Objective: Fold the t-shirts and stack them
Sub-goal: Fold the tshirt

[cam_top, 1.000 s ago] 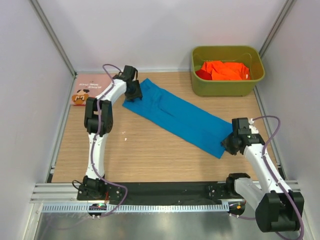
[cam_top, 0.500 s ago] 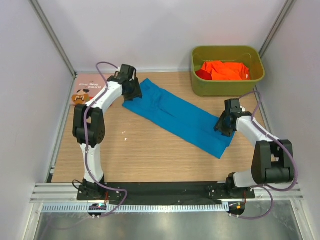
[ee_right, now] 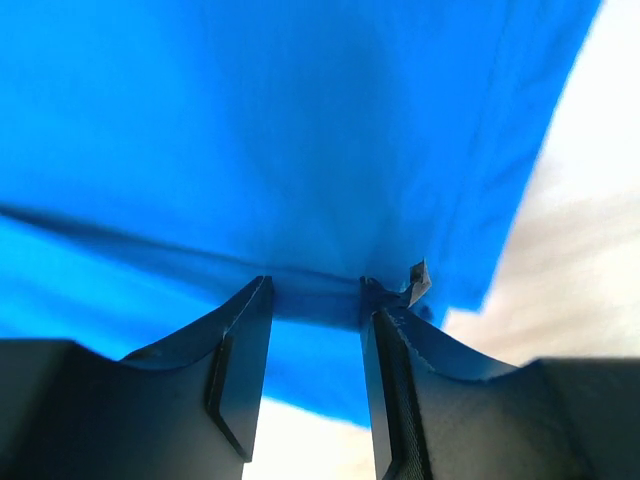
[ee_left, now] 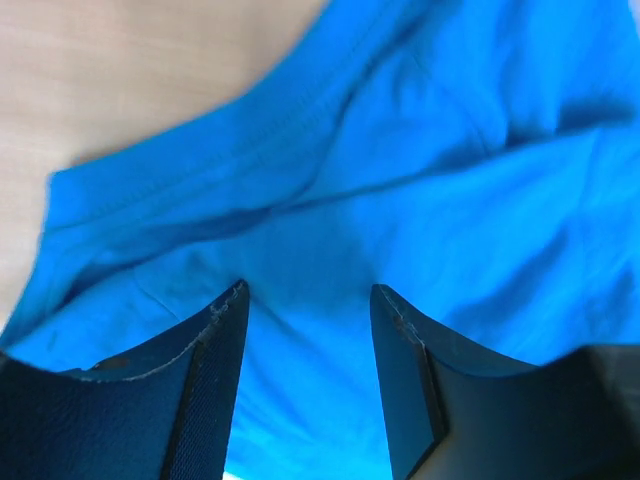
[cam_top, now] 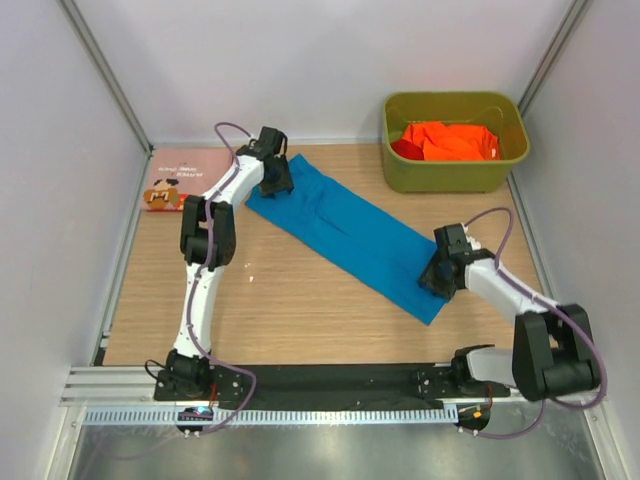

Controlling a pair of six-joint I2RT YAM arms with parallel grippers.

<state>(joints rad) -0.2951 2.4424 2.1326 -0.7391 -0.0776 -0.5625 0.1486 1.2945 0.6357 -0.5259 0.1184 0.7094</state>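
Note:
A bright blue t-shirt (cam_top: 350,230) lies folded into a long strip, running from the back left to the near right of the table. My left gripper (cam_top: 277,183) is down on its far-left end. In the left wrist view the left gripper (ee_left: 308,290) is open, with blue cloth (ee_left: 400,150) spread under both tips. My right gripper (cam_top: 437,277) is over the strip's near-right end. In the right wrist view the right gripper (ee_right: 315,285) has its jaws apart, their tips at a crease in the blue cloth (ee_right: 250,120) near its edge. A folded pink t-shirt (cam_top: 172,181) with brown print lies at the back left.
An olive-green bin (cam_top: 448,172) at the back right holds orange (cam_top: 450,140) and red (cam_top: 404,149) t-shirts. White walls and metal posts close in the table on three sides. Bare wood (cam_top: 300,300) shows in front of the blue strip.
My right gripper moved a little left and down over the shirt's near-right end. The left gripper shifted slightly right along the far-left end. The strip's near-right corner moved a little leftward.

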